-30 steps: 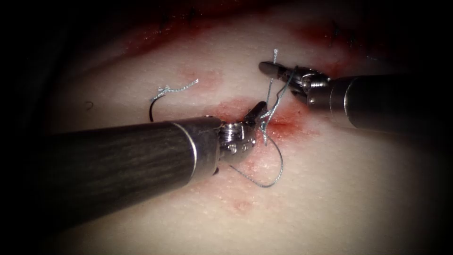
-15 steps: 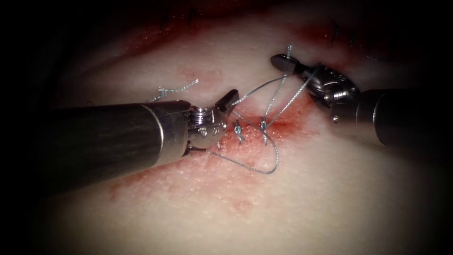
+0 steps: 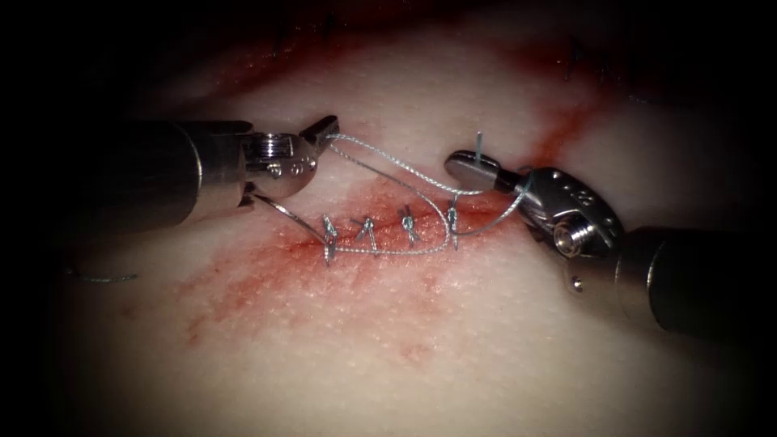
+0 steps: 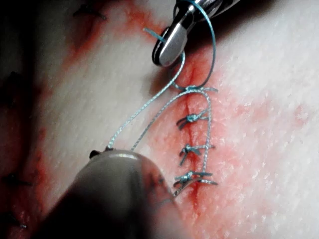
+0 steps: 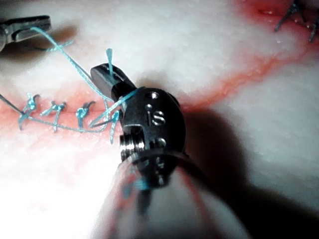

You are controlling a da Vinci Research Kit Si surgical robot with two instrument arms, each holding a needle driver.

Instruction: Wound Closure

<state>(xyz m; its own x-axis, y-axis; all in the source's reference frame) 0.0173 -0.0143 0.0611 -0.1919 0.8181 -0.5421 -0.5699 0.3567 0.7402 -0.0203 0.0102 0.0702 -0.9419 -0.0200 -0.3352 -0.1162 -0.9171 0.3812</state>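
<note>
Slack thread (image 3: 388,166) spans the cut (image 3: 388,231) between both pincers

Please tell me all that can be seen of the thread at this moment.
The thread is thin, twisted and pale blue-grey. It runs in two strands from the left tool, whose jaws are shut on it, across to the right end of the cut, where the right tool grips it, a short cut end standing above the jaws. A loop wraps the right tool. Four knotted stitches with short tails cross the cut, and one strand lies along them.
</note>
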